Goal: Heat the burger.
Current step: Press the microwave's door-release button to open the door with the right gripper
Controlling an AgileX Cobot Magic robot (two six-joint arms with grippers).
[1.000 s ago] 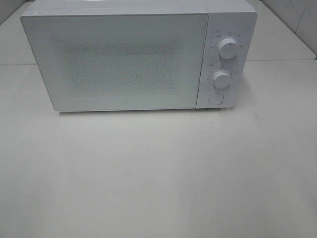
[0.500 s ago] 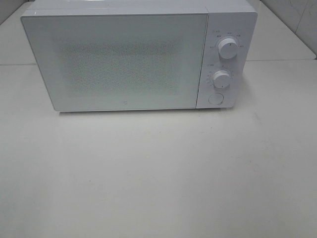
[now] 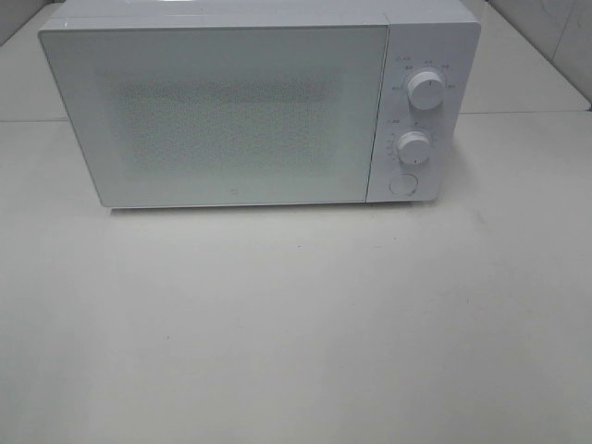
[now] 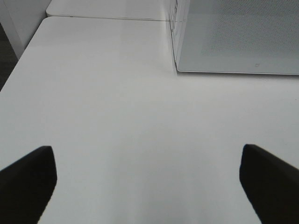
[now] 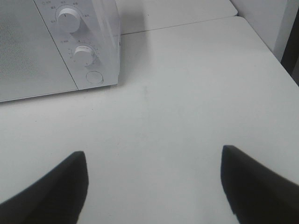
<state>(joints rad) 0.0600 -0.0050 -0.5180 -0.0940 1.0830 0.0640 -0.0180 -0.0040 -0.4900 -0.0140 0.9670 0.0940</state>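
Both left end effector point(image 4: 145, 154) and right end effector point(image 5: 153, 154) gape, empty.

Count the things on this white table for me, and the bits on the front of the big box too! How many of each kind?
Microwave: 1
Knobs: 2 (upper knob, lower knob)
Round button: 1
Total: 4
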